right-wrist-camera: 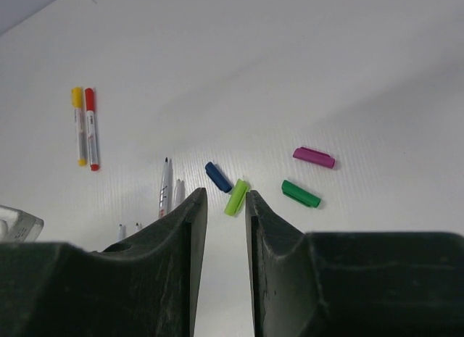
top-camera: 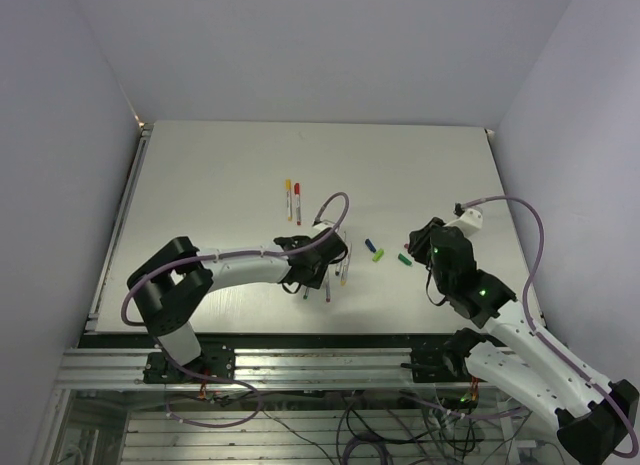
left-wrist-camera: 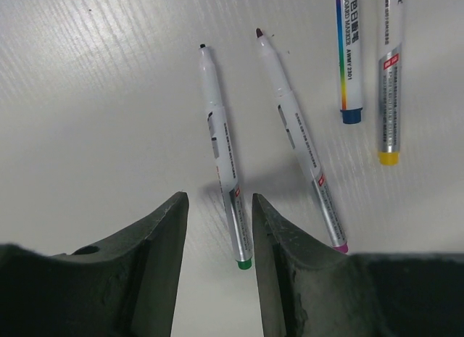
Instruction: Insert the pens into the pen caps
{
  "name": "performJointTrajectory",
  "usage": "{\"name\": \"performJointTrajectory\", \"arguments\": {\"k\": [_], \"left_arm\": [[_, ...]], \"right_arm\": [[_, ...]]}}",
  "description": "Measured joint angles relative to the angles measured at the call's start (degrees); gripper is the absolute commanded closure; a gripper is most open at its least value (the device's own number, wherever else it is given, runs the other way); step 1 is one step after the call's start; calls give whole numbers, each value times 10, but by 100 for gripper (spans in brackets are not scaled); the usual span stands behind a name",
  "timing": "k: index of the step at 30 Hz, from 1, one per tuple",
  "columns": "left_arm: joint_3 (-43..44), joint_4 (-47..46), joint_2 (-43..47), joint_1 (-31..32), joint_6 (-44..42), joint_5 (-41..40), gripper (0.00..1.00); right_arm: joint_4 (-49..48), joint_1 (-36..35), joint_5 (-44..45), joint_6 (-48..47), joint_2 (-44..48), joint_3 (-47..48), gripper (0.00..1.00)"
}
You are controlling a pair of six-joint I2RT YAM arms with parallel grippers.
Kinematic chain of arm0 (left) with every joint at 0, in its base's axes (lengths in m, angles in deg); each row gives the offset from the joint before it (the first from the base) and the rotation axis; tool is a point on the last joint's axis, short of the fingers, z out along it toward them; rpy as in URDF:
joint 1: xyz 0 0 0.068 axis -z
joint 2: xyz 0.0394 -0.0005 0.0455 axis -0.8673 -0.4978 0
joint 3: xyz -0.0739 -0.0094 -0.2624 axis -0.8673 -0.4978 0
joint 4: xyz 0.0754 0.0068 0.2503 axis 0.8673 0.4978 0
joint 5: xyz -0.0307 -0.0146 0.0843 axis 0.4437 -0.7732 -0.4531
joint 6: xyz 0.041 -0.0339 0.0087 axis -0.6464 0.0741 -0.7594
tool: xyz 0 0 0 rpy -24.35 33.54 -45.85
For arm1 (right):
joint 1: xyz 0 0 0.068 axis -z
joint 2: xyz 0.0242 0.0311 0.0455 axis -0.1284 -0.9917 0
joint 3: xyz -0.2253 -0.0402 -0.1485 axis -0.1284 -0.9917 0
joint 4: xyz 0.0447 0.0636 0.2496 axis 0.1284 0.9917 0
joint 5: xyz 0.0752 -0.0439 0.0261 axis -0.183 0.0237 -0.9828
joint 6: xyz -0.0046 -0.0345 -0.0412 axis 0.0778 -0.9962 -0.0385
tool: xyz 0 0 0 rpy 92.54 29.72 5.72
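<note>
**A:** Left gripper [left-wrist-camera: 217, 201] state?

**B:** Open, holding nothing. The tail of the green-ended pen [left-wrist-camera: 226, 170] shows between its fingers. The pen lies flat on the table [left-wrist-camera: 87, 98], uncapped tip pointing away.

**A:** Anything crowding it?

**B:** Magenta-ended pen [left-wrist-camera: 301, 141] just beside it, tail close to the finger on that side. Blue-ended pen [left-wrist-camera: 346, 54] and yellowish-ended pen [left-wrist-camera: 389, 76] lie further out.

**A:** Right gripper [right-wrist-camera: 225, 196]?

**B:** Narrow gap, empty. Light green cap [right-wrist-camera: 238, 192] lies just past the tips, blue cap [right-wrist-camera: 218, 177] right beside it. Dark green cap [right-wrist-camera: 301, 193] and magenta cap [right-wrist-camera: 314, 157] are off to the other side.

**A:** Rest?

**B:** Yellow-capped pen [right-wrist-camera: 77, 127] and red-capped pen [right-wrist-camera: 90, 130], side by side, well apart from the caps.
</note>
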Motion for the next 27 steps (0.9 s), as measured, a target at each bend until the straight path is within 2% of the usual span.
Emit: {"name": "performJointTrajectory", "arguments": {"k": [8, 14, 27], "left_arm": [[17, 15, -29, -19, -14, 29, 57], [38, 38, -45, -49, -33, 59, 67], [49, 57, -59, -76, -71, 101, 66]], "right_arm": [[0, 0, 0, 6, 3, -9, 73], [0, 0, -2, 11, 10, -14, 73], [0, 0, -2, 18, 18, -17, 73]]}}
